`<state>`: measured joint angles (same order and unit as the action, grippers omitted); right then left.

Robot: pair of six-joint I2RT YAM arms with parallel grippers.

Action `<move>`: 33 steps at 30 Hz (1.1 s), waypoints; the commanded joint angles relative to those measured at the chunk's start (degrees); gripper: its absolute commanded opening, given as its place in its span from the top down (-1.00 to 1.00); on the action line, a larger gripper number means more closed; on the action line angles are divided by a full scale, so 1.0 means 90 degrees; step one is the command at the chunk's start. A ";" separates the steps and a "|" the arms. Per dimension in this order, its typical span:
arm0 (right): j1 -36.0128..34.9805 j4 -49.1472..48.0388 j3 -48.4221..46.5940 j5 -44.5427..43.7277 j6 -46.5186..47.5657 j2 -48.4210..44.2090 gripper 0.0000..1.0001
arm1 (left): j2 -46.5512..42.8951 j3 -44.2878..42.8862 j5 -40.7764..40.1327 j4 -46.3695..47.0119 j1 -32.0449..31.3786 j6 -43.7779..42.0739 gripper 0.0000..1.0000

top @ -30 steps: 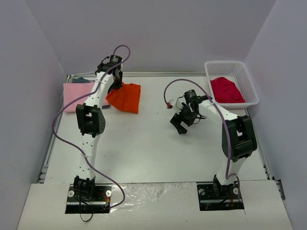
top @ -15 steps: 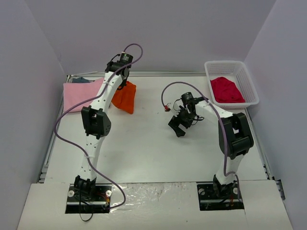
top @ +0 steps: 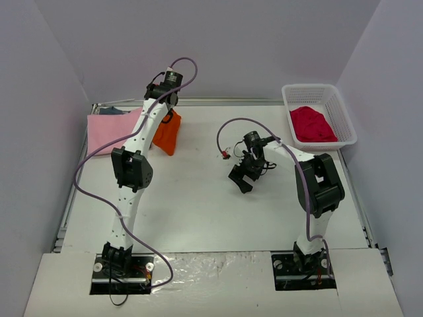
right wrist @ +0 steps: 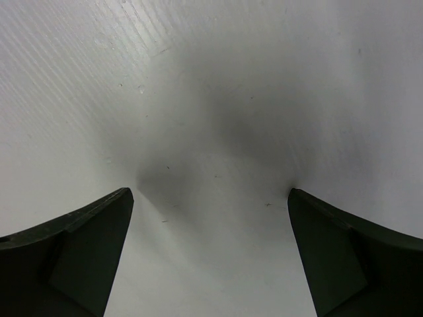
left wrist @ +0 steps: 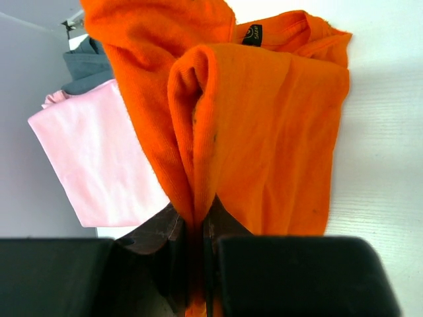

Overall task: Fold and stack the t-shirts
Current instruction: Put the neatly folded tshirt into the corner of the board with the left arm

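White tabletop [top: 198, 211] fills the overhead view, closed in by pale grey walls. Left of centre in the upper frame, the left gripper [left wrist: 195, 231] is pinched tight on a fold of the orange t-shirt [left wrist: 271, 132], which bunches beneath it with its lower part on the table. Just to the left lies the flat pink t-shirt [top: 109, 129], with a dark blue-grey t-shirt [left wrist: 86, 66] peeking out behind it. Mid-frame, the right gripper [top: 241, 177] has its fingers spread wide over bare table, holding nothing. At upper right, the crimson t-shirt [top: 310, 123] sits in the white lattice basket [top: 344, 115].
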<state>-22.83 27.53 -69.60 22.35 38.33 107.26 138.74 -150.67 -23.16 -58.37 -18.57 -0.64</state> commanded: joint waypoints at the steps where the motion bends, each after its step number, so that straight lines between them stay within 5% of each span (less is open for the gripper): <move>1: -0.0158 0.0222 0.0048 -0.0139 -0.0049 0.0162 -1.00 | -0.0718 -0.0436 -0.0376 0.0255 0.0042 -0.0202 0.95; 22: -0.0471 0.0291 0.0038 -0.0500 -0.0040 0.0631 -1.00 | -0.1440 -0.0495 -0.0503 0.0577 0.0247 -0.0280 0.95; 33: -0.0510 0.0310 0.0029 -0.0598 -0.0049 0.0777 -1.00 | -0.1529 -0.0066 -0.0045 0.0392 0.0939 -0.0006 0.95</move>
<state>-27.07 27.33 -71.20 15.00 38.35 109.34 129.32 -151.09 -24.34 -54.26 -12.27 -1.69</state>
